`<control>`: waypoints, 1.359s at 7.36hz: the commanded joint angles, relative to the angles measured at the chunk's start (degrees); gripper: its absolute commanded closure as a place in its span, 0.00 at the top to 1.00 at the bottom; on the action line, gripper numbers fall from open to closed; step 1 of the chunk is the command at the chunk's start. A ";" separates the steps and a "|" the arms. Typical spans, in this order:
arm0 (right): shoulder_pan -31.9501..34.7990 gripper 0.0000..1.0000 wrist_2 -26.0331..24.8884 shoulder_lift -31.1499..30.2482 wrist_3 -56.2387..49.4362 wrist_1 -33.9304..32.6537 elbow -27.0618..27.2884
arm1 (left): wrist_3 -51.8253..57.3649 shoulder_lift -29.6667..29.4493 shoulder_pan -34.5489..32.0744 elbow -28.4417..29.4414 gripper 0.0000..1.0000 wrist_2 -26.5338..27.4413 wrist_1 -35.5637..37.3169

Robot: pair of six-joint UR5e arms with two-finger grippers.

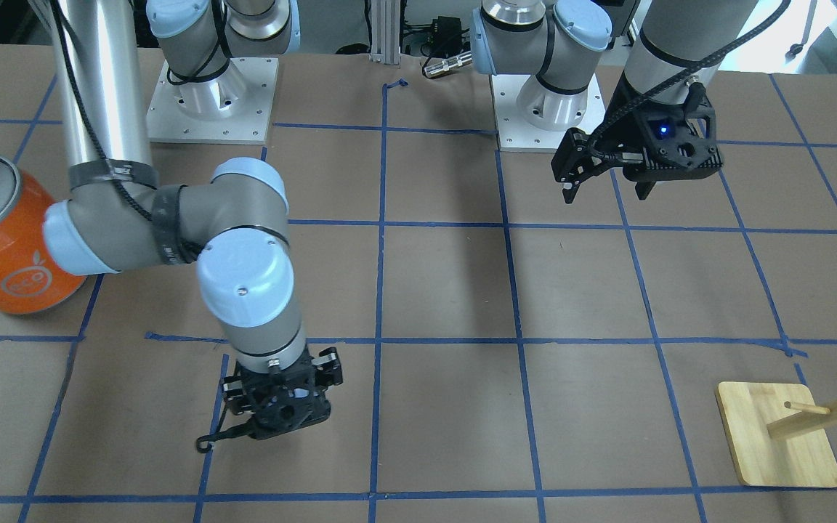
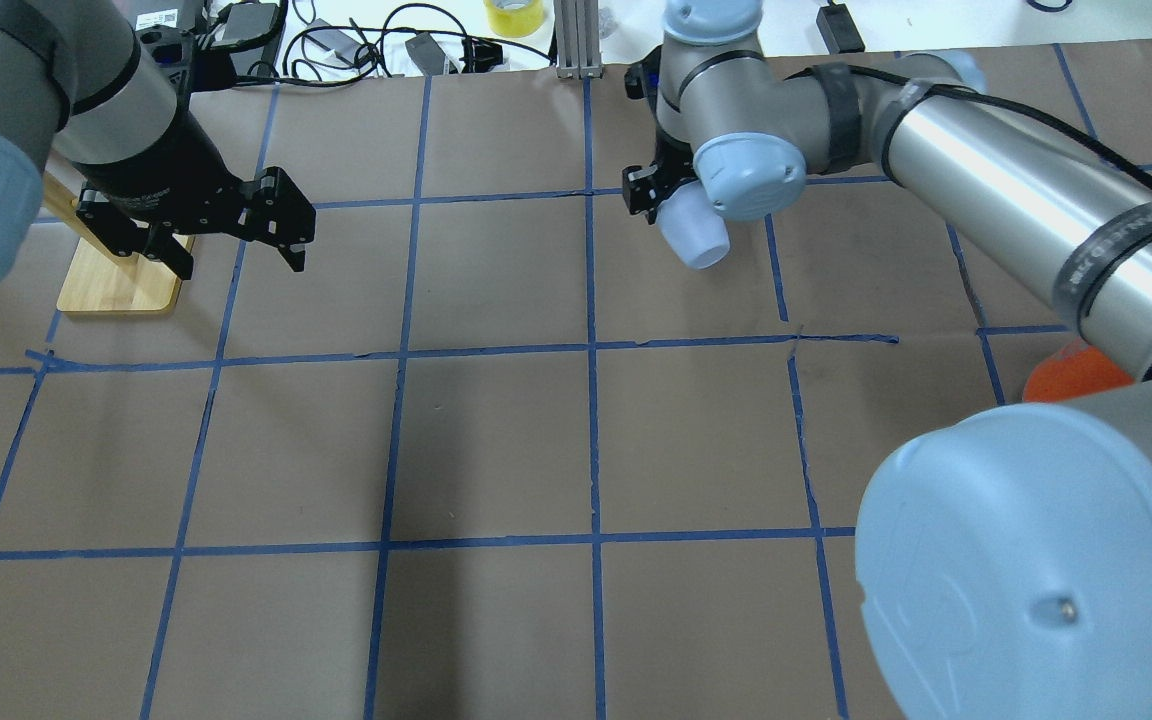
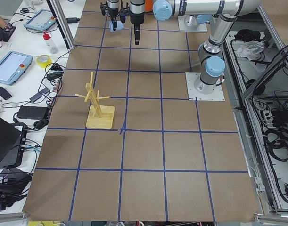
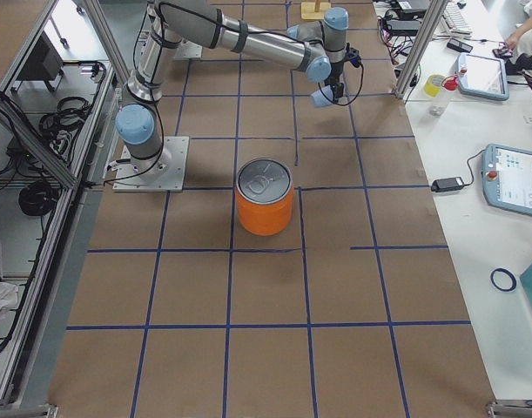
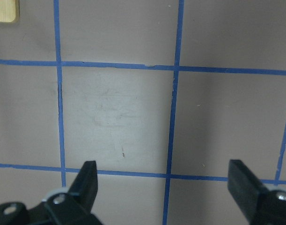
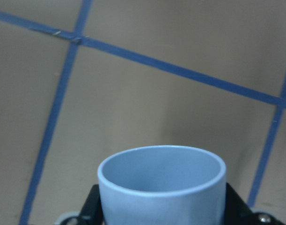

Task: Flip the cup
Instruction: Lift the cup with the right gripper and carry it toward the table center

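Observation:
The cup point(image 2: 694, 236) is a small pale blue-white tumbler held in my right gripper point(image 2: 658, 203), which is shut on its sides. It hangs tilted above the table at the far right-centre, with its closed base facing the overhead camera. In the right wrist view the cup point(image 6: 161, 187) shows its open bluish mouth between the black fingers point(image 6: 92, 206). It also shows in the exterior left view point(image 3: 114, 26) and the exterior right view point(image 4: 320, 97). In the front-facing view the right gripper point(image 1: 282, 410) hides the cup. My left gripper point(image 2: 239, 262) is open and empty above the table point(image 5: 164, 178).
A large orange can point(image 1: 4, 240) with a silver top stands near the right arm's base, also seen in the exterior right view point(image 4: 265, 207). A wooden peg stand point(image 2: 121, 282) on a square base stands beside the left gripper. Blue tape lines cross the brown table.

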 commanded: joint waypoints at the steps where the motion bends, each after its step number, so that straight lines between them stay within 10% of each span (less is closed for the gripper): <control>1: 9.43 0.00 -0.12 0.31 -0.23 -2.66 0.01 | 0.05 0.03 0.25 0.00 1.00 -0.01 0.10; 10: 12.03 0.00 5.41 4.62 -56.61 -6.99 0.45 | 0.67 0.65 4.73 0.44 1.00 0.08 -0.52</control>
